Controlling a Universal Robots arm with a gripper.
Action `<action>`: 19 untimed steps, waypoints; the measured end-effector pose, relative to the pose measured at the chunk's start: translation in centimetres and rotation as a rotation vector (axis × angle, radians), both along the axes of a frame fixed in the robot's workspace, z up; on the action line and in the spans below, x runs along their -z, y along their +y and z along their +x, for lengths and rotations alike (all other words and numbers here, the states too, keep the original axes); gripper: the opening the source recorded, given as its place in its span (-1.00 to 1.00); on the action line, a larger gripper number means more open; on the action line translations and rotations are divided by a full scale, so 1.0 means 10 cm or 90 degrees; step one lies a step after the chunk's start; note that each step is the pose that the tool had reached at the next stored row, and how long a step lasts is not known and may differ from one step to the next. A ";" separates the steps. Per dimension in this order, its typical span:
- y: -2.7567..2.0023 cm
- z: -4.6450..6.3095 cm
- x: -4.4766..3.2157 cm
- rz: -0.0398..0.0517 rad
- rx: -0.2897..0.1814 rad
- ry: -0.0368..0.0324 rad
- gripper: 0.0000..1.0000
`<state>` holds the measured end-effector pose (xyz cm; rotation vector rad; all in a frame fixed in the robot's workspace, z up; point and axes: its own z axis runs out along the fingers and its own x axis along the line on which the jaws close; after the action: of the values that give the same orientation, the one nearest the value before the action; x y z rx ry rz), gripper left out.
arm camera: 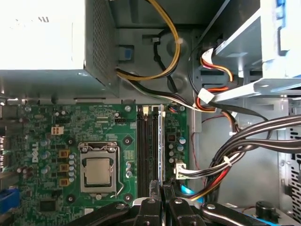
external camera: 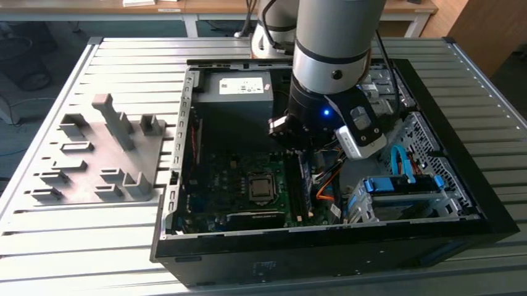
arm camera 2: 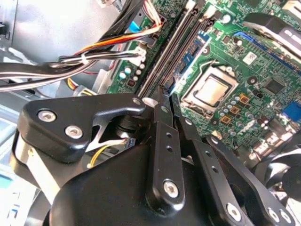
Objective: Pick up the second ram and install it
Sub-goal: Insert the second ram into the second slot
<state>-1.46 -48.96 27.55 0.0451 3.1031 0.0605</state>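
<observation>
Your arm reaches down into the open computer case (external camera: 461,203) on the slatted desk (external camera: 49,246), with the pincer (arm camera 2: 164,96) low over the motherboard (arm camera: 51,155), beside the processor socket (arm camera: 99,169). The pincer's fingers (arm camera 2: 162,141) are drawn close together, clenched on the thin upper edge of the second ram (arm camera: 162,141), which is held on edge above the memory slots; in the second wrist view the stick (arm camera 2: 181,63) runs away from the fingertips above the slots. It is not yet seated. The slots (arm camera: 146,146) lie parallel below it, with the socket just beside them. On the other side, a bundle of black and coloured cables (arm camera: 235,155) crosses near the slots' end, leaving only a narrow lane. The power supply (arm camera: 51,42) closes off the far end of the board. In the exterior view the drive cage with blue parts (external camera: 403,188) stands toward that view's right, and the grey holder block (external camera: 103,151) sits well apart on the desk at that view's left.
</observation>
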 end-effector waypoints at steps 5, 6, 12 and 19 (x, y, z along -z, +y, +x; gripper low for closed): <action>-0.018 -0.05 0.091 -0.0001 0.002 0.0001 -0.73; -0.027 -0.06 0.108 -0.0001 0.003 0.0001 -0.73; -0.076 -0.08 0.220 0.0001 0.006 0.0000 -0.73; -0.099 -0.09 0.344 0.0000 0.006 0.0000 -0.73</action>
<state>-2.38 -49.96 24.11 0.0603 3.1027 0.0602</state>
